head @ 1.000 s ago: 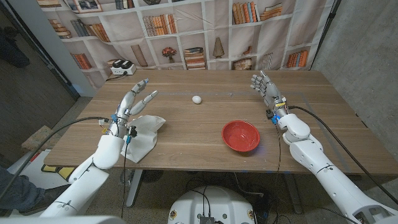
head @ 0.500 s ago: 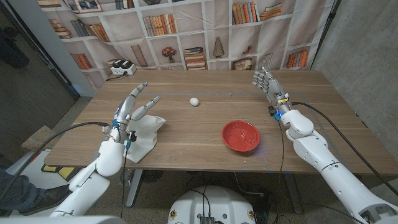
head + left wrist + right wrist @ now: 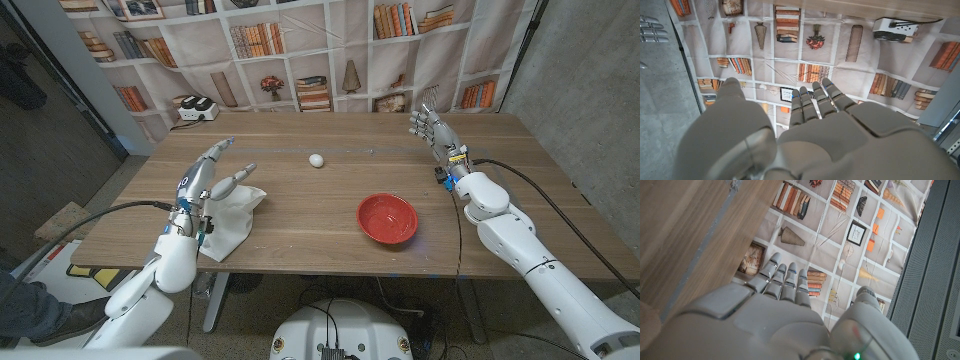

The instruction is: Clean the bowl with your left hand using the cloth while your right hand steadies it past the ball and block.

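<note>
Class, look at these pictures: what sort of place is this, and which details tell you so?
Probably a robot test room staged as a study. The bookshelf backdrop is printed fabric, bare concrete wall shows beside it, and the wooden table holds only a few props.

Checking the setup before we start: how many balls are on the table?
1. A white ball lies toward the table's far side, near the middle, between the cloth and the red bowl. No block is visible.

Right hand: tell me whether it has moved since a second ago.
Yes. The right hand has drifted slightly toward the table's right edge, away from the red bowl, open.
</note>
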Motion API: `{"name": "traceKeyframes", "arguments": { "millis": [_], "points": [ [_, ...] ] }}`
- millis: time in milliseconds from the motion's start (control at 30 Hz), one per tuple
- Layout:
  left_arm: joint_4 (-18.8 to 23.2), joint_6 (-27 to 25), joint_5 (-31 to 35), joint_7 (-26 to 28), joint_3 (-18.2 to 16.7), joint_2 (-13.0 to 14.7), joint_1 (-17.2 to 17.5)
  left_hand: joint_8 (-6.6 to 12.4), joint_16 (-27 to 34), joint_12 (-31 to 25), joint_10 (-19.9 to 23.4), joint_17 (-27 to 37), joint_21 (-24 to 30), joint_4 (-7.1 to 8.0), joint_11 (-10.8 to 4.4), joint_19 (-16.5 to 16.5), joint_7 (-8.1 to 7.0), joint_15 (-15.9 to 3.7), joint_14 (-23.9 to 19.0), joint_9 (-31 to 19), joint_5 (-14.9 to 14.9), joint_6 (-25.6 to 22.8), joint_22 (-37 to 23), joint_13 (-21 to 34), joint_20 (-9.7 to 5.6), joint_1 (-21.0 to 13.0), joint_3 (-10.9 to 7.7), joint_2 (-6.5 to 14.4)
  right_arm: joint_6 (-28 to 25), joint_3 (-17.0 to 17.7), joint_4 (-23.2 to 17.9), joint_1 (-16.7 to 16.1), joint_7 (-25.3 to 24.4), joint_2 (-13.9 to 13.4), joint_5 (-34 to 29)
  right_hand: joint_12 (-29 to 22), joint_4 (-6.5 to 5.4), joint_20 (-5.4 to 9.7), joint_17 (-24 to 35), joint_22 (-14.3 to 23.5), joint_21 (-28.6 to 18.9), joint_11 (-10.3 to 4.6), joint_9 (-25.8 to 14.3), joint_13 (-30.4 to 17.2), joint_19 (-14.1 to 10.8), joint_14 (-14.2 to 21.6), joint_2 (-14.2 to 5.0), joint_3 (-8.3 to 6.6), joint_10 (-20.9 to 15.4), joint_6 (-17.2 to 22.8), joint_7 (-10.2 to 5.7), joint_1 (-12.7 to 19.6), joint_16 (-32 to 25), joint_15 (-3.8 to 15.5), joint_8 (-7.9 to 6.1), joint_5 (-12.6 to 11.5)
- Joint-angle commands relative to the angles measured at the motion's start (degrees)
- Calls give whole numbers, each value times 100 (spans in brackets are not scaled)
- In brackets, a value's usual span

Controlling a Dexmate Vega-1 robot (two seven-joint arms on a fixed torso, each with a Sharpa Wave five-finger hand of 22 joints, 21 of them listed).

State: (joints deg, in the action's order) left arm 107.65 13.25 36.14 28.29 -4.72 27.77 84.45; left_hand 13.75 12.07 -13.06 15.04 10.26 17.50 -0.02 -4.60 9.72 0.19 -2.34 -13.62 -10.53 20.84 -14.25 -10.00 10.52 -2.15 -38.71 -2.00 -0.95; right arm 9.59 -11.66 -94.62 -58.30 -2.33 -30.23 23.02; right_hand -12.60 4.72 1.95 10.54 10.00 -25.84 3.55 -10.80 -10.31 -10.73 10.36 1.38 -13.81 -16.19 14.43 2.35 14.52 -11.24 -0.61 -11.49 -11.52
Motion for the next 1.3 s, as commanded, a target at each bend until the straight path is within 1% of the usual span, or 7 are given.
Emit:
{"name": "traceKeyframes", "arguments": {
  "millis": [33, 400, 533, 600, 800, 1033, 1300],
  "points": [
    [638, -877, 1061, -41, -144, -66, 450, -8, -3, 6, 40, 13, -34, -60, -39, 50, -24, -185, -74, -32, 45, -49, -19, 33, -181, -108, -15, -5, 35, 8, -110, -107, -123, -12, 17, -17, -3, 262, 21, 12, 14, 4, -9, -22, -38, 59, 20, 48, -51, 58, -3, -42, -8, 5, 0, -42],
    [1055, -1538, 1806, -13, -110, -196, 741, -62, -10, 51, 129, -4, -74, -405, -137, 243, -131, -263, -298, -35, 97, -64, -15, 36, -229, -658, -22, -237, -38, -20, -40, -37, -60, -26, 82, -10, -10, 254, 22, 13, 38, 10, -9, -23, -40, 63, 28, 66, -48, 56, -2, -68, -6, -4, 5, -45],
    [1158, -1619, 1919, 28, -133, -217, 854, 6, 47, -13, 463, 12, -47, -556, -297, 517, -244, -397, -617, -43, 126, -374, -30, 45, -253, -946, -13, -315, -132, -19, -34, 4, -3, -23, 149, -6, -14, 245, 22, 14, 48, 14, -9, -23, -39, 61, 29, 72, -41, 51, -1, -78, -3, -8, 8, -46],
    [1266, -1770, 2083, -62, -135, -218, 918, 59, 77, -55, 692, 25, -38, -563, -387, 641, -282, -421, -798, -45, 130, -603, -38, 50, -267, -991, 10, -310, -138, -17, -24, 22, 13, -17, 155, -2, -18, 246, 23, 14, 55, 16, -9, -23, -37, 53, 30, 77, -36, 45, 1, -87, 0, -18, 11, -46],
    [1675, -2283, 2635, -617, -163, -175, 1116, 142, 115, -86, 941, 33, -16, -554, -441, 821, -342, -502, -1041, -45, 129, -957, -45, 53, -283, -1013, 51, -307, -157, 16, -34, 27, 18, -23, 159, 3, -28, 237, 25, 15, 69, 17, -10, -23, -41, 48, 32, 91, -31, 34, 14, -112, 3, -29, 17, -47],
    [1881, -2519, 3025, -1086, -187, -93, 1170, 200, 124, -116, 1202, 35, -11, -546, -550, 947, -451, -595, -1205, -42, 129, -1246, -48, 52, -296, -1037, 86, -300, -157, 46, -37, 26, 34, -30, 162, 4, -36, 218, 25, 16, 78, 4, -10, -24, -63, 64, 32, 103, -36, 34, 11, -131, -1, -30, 18, -49],
    [1984, -2883, 3492, -1944, -93, -1, 1016, 182, 110, -88, 1215, 34, -13, -553, -527, 991, -453, -603, -1236, -41, 133, -1270, -49, 51, -313, -1067, 96, -299, -185, 42, -20, 68, 80, -34, 169, 3, -40, 216, 24, 17, 89, 21, -10, -24, -80, 84, 30, 111, -47, 45, 19, -145, -5, -32, 15, -52]
  ]
}}
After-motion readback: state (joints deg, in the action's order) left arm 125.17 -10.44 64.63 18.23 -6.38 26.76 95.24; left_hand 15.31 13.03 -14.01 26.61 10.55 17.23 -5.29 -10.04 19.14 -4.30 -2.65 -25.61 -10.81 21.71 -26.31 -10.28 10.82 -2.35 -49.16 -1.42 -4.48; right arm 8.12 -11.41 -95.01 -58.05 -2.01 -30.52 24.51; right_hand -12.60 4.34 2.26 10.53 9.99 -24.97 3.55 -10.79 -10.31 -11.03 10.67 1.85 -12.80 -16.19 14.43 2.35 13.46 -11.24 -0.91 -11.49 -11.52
